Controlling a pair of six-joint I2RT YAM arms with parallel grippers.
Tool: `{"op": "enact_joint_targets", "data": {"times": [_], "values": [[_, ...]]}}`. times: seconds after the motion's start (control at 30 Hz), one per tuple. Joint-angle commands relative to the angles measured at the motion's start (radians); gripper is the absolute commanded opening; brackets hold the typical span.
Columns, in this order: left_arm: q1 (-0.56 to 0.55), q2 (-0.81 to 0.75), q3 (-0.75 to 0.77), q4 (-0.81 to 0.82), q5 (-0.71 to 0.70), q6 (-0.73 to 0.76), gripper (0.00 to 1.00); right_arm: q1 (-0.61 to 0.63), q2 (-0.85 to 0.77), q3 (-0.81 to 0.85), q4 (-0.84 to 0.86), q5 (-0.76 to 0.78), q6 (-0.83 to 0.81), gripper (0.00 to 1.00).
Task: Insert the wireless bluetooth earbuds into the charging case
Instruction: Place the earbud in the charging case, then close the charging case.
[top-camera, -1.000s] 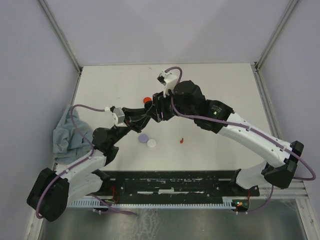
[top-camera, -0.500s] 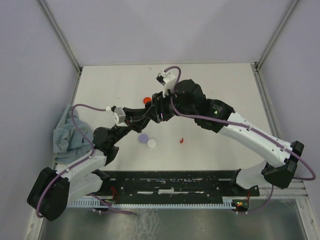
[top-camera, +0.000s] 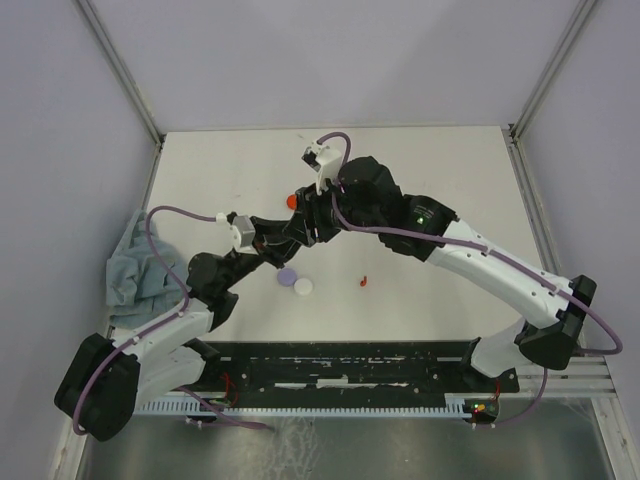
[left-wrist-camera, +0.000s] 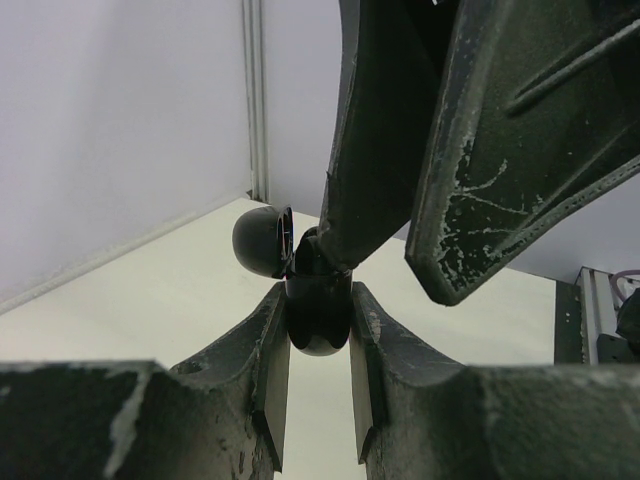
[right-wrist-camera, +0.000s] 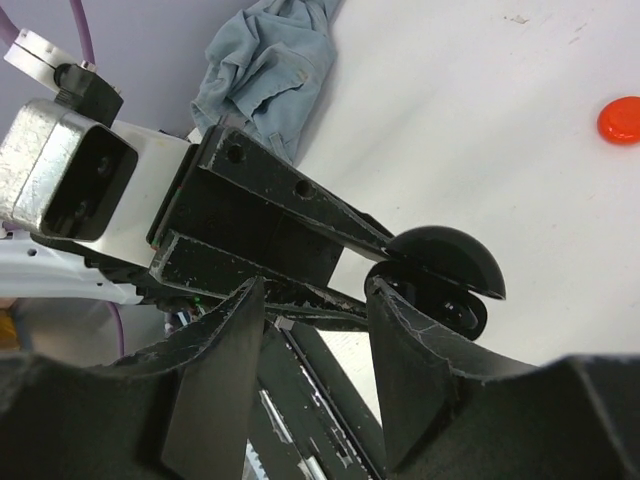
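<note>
Currently you're working the insertion step: your left gripper (left-wrist-camera: 318, 300) is clamping the black charging case (left-wrist-camera: 318, 322) at centre frame, with its lid (left-wrist-camera: 262, 240) hanging open toward the upper left, mouth pointing up, long axis standing upright. Your right gripper (right-wrist-camera: 312, 290) is sitting just above it with jaws apart; can't tell if it's carrying a bud. A red earbud (top-camera: 363, 282) is lying on the desk (top-camera: 450, 180) at lower centre, well apart from the case, its axis too small to read. Next you're needing a fine lineup over the socket.

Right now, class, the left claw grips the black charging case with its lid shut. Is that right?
No. The left claw grips the black charging case, but its lid stands open, not shut; the left wrist view shows it.
</note>
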Motion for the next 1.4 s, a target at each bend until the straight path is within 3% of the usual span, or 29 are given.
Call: {"op": "enact_joint_targets", "data": {"times": [0.0,0.2,0.33,0.6,0.77,1.13,1.37], "values": [[-0.003,0.003,0.042,0.031,0.037,0.035,0.03,0.003,0.011,0.059,0.032,-0.013,0.005,0.54],[-0.003,-0.001,0.041,-0.015,0.051,0.046,0.03,-0.001,-0.001,0.105,-0.035,-0.017,-0.092,0.59],[-0.003,0.006,0.057,-0.069,0.113,0.057,0.03,-0.033,-0.029,0.129,-0.133,-0.057,-0.227,0.69],[-0.003,0.041,0.131,-0.112,0.249,0.031,0.03,-0.201,-0.043,0.106,-0.203,-0.354,-0.306,0.78],[-0.003,0.063,0.156,-0.105,0.277,-0.003,0.03,-0.237,-0.044,0.075,-0.196,-0.441,-0.316,0.82],[-0.003,0.103,0.192,-0.035,0.260,-0.089,0.03,-0.253,-0.010,0.034,-0.179,-0.525,-0.311,0.84],[-0.003,0.135,0.221,-0.152,0.209,-0.120,0.03,-0.257,-0.033,0.020,-0.175,-0.552,-0.315,0.83]]}}
